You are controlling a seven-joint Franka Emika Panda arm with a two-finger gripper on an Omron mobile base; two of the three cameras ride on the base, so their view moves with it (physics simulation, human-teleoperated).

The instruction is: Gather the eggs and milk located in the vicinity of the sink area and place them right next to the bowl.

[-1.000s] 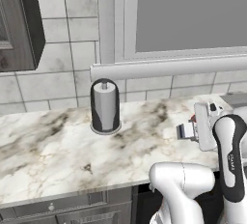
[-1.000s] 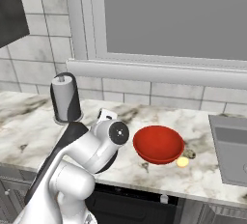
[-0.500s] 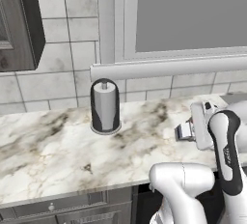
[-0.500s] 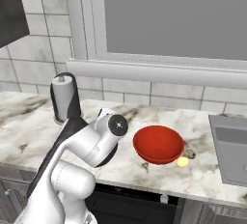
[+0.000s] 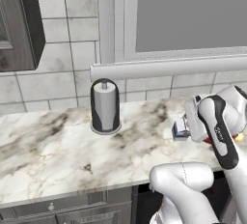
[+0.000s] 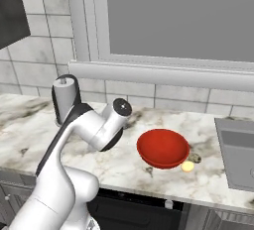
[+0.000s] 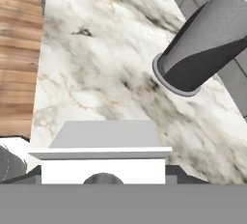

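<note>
The arm has swung the carton (image 7: 103, 153) a little leftward since a moment ago. The gripper (image 5: 180, 129) is clamped on the carton, carried above the counter (image 5: 48, 155). Behind it sits the bowl (image 6: 162, 147), the egg (image 6: 187, 166) just beyond; the paper-towel holder (image 5: 105, 106) stands ahead, with bare marble between.

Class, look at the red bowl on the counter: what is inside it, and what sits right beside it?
The red bowl looks empty: only glossy red shows, though its near wall hides part of the floor. A pale-yellow egg lies on the marble counter at its right front rim; whether they touch, I cannot tell.
</note>
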